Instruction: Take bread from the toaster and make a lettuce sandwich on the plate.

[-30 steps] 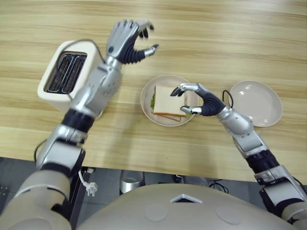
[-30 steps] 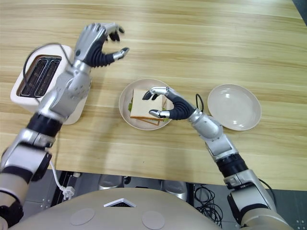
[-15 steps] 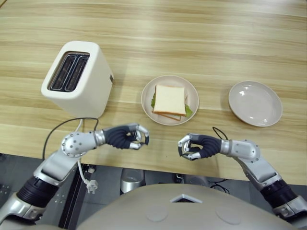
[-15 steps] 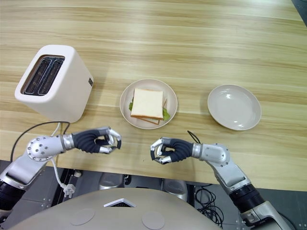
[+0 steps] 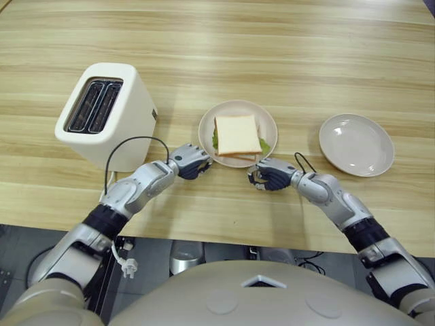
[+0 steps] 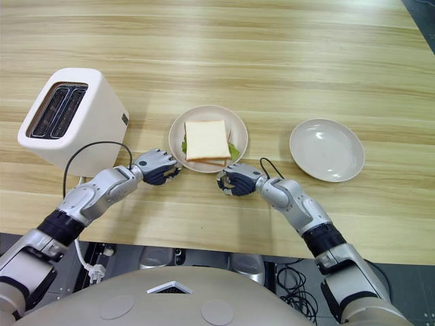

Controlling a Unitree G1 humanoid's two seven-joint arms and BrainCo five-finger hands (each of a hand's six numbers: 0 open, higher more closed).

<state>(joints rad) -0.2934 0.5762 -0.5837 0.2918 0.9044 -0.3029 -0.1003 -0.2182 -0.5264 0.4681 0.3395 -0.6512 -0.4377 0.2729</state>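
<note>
A sandwich of white bread with green lettuce showing at its edges lies on the beige plate at the table's middle. The white toaster stands to the left, and I see no bread in its two slots. My left hand moves just left of the plate's near rim, fingers curled, holding nothing. My right hand moves by the plate's near right rim, also curled and holding nothing.
A second, bare plate lies at the right. The toaster's white cord hangs over the table edge near my left forearm. The wooden table stretches wide behind the plates.
Both hands left the sandwich and the toaster side, dropped to the table's near edge with fingers curled, then moved up to either side of the plate. The camera shifted slightly.
</note>
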